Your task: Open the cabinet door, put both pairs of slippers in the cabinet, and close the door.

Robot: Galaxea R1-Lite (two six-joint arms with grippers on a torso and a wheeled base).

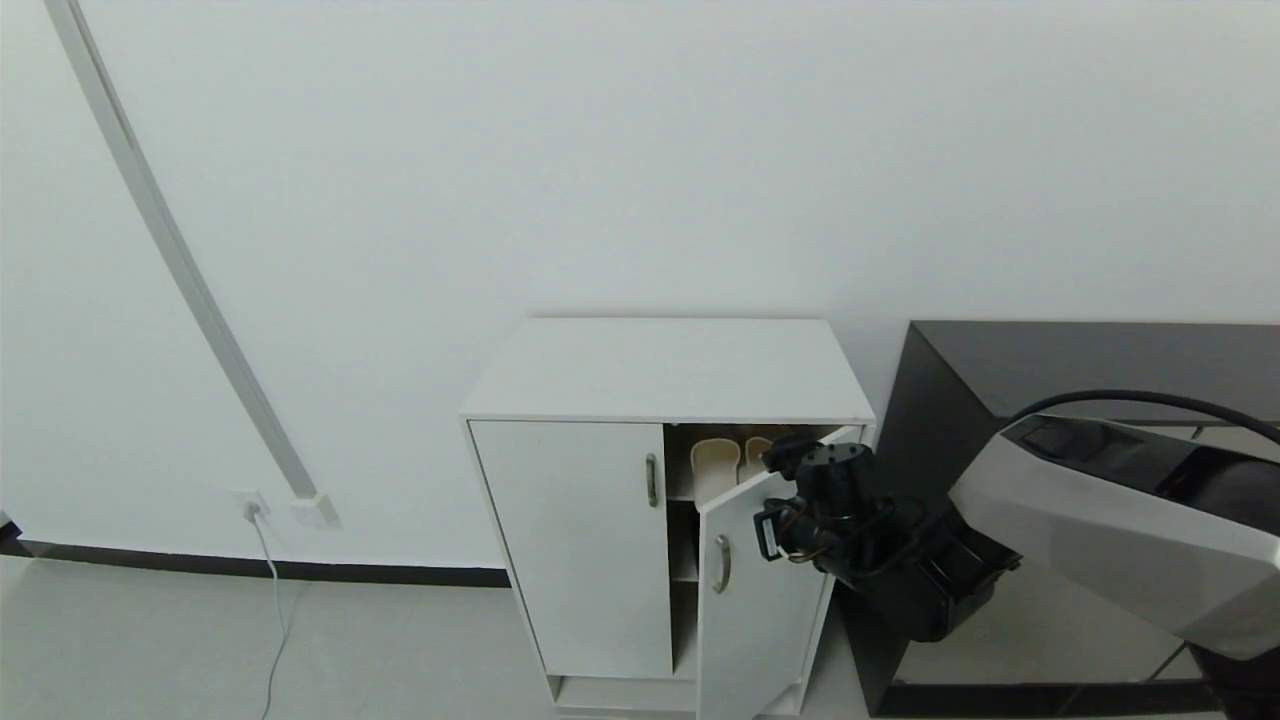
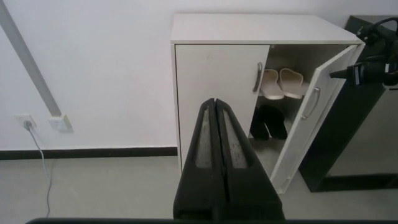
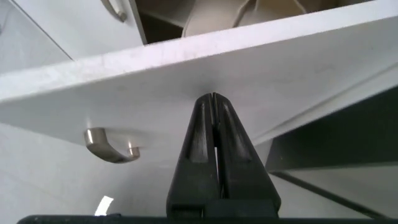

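White wall (image 1: 600,150) behind cabinet (image 1: 660,370) | right end effector (image 3: 214,98) touching half-open door (image 3: 280,56)

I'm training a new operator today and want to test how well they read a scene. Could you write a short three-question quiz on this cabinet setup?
1. True or false: the right door of the cabinet is fully closed.
2. Multiple choice: the beige slippers sit A) on top of the cabinet, B) inside it, near the top, C) under it.
3. Short answer: what is the tip of the right gripper against?

Key:
1. False. The door stands partly open.
2. B.
3. The right door: the gripper, fingers shut, meets the door's outer face, above the handle.
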